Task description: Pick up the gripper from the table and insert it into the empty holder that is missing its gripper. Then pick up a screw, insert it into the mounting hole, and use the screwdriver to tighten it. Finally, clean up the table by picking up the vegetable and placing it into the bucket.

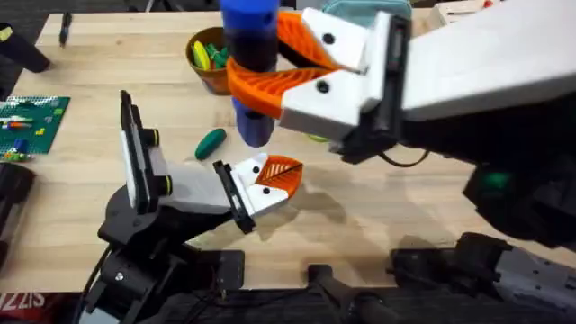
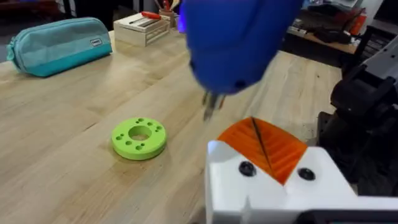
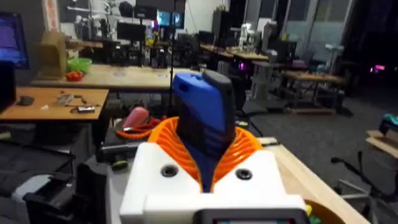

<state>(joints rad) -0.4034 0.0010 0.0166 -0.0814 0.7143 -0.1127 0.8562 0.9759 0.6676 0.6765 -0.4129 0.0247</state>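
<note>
My right gripper (image 1: 252, 65) is shut on the blue screwdriver (image 1: 250, 36), holding it upright, and its orange fingers (image 3: 249, 144) wrap the black band. The screwdriver's tip (image 2: 211, 107) hangs just above and a little off the holder (image 2: 273, 186), not touching it. The orange gripper (image 1: 281, 174) sits in the white holder (image 1: 250, 196) at the end of the black-based left arm. Two dark round spots (image 2: 247, 168) show on the holder's face; I cannot tell screws from holes. The dark green vegetable (image 1: 211, 141) lies on the table, left of the screwdriver. The brown bucket (image 1: 202, 72) stands behind it. A loose screw is out of view.
A lime green ring (image 2: 139, 137) lies on the wood near the holder. A teal pouch (image 2: 59, 43) and a small wooden box (image 2: 143, 28) sit at the far side. A green brick plate (image 1: 31, 121) lies at the left edge. The right arm's white body (image 1: 486, 63) spans the upper right.
</note>
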